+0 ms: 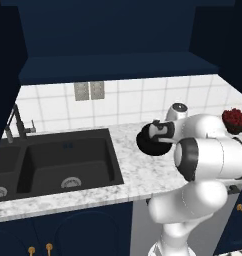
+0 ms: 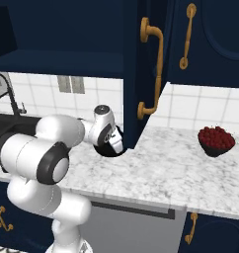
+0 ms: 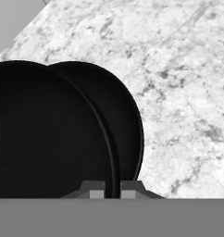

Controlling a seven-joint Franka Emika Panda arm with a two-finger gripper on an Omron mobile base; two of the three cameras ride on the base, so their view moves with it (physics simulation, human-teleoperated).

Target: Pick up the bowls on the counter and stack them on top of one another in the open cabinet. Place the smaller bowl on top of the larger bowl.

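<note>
The black bowl (image 3: 49, 134) is held roughly upright, its rim pinched between the clenched fingers of the gripper (image 3: 112, 192), its hollow facing up above the marble counter (image 3: 178, 83). Beyond the jaws lies the marble counter.

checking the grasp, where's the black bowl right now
The black bowl is at the gripper, whose fingertips straddle its rim in the hand view. In both base views it sits over the counter, right of the sink.
</note>
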